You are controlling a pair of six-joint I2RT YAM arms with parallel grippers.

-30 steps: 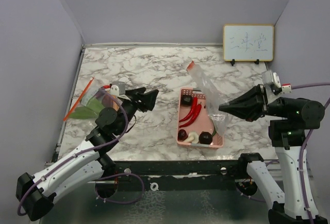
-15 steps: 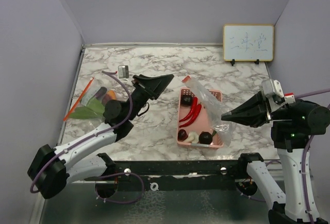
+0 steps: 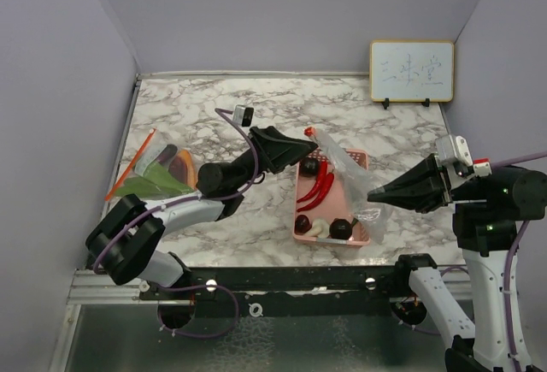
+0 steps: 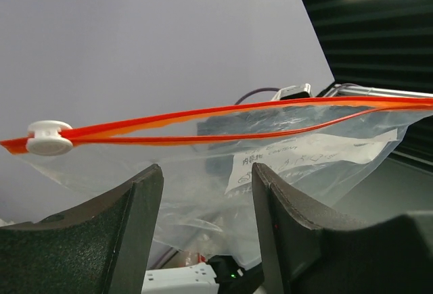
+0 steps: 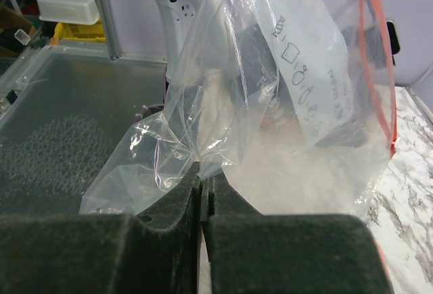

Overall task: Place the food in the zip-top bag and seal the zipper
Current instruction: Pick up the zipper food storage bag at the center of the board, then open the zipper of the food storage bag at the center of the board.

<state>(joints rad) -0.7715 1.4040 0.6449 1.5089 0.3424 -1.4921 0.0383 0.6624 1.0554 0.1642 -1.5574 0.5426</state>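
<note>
Clear zip-top bag [image 3: 346, 167] hangs mid-frame, its lower corner clenched in the right gripper [image 3: 373, 194] at centre right. The left gripper [image 4: 206, 192], jaws parted and holding nothing, sits just below the rim. It would do best to pinch one lip only, keeping the mouth open. The bag is crinkled, with its orange zipper track [image 4: 237, 115] slightly gaping and a white slider [image 4: 49, 137] at one end. Beneath it, red chilies [image 3: 318, 188] lie in a pink basket [image 3: 363, 237] on the marble counter [image 3: 256, 115].

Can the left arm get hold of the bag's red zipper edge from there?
Probably yes: the left arm has its open jaws just below the zipper edge, nothing between, while the right arm holds the bag up in shut jaws.
</note>
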